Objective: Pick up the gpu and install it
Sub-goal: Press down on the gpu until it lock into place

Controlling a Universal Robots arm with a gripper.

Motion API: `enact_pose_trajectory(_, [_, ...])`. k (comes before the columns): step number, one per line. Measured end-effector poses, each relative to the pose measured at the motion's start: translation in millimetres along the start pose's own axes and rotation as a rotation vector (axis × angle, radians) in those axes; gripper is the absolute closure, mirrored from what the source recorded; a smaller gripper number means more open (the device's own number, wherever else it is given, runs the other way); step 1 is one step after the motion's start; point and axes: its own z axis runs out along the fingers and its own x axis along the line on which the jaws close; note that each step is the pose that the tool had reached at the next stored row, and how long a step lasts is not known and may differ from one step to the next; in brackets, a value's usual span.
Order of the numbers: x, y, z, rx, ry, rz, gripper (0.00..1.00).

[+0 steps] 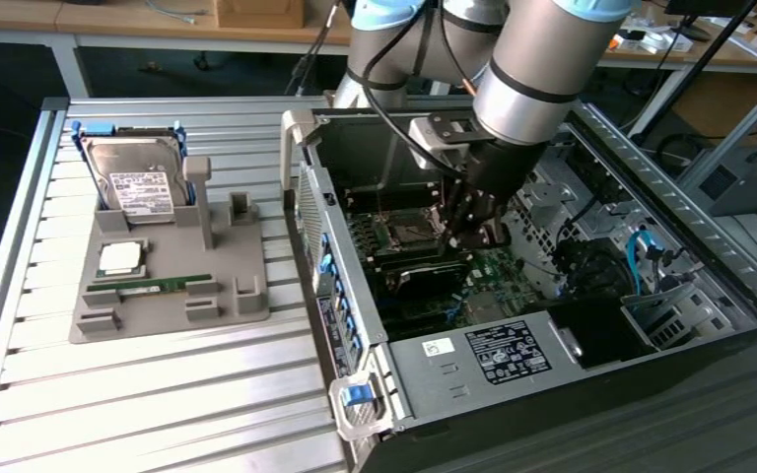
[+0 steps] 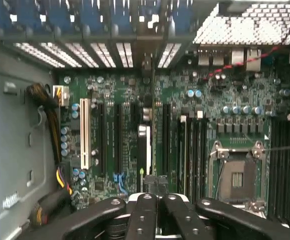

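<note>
Item under inspection: the gpu [image 1: 421, 279]. In the exterior view it is a dark, flat card with a black face, low inside the open computer case [image 1: 352, 296] and over the green motherboard [image 1: 511, 281]. It sits just nearer the camera than the processor socket [image 1: 398, 232]. In the wrist view the gpu [image 2: 143, 145] is seen edge-on as a narrow black-and-pale strip. It runs along the expansion slots between the white slot [image 2: 84, 132] and the memory slots [image 2: 194, 150].

Limits of observation: the card's green board and metal end bracket cannot be made out. Whether it is fully seated in a slot cannot be determined. The arm covers the far part of the case interior in the exterior view, and the card's end nearest the pincer is hidden behind the fingers in the wrist view.

Pincer [image 1: 475, 236] [image 2: 153, 197]: the fingers are drawn fully together, directly above the card's upper edge. They do not pinch that edge; whether they bear on it cannot be told.

Surroundings: on the slatted surface [image 1: 155, 394], at the exterior view's left and well apart from the case, stands a grey holder [image 1: 221, 315]. It carries a hard drive [image 1: 135, 177], a processor chip [image 1: 119, 258] and a memory stick [image 1: 153, 284].
</note>
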Motion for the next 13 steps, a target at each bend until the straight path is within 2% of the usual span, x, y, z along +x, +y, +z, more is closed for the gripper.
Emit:
enact_pose_trajectory(6, [0.0,-8.6,-0.2,-0.0036,0.0000,0.000,0.90])
enact_pose_trajectory(13, [0.0,-9.8,-0.3,-0.0039,0.0001,0.000,0.90])
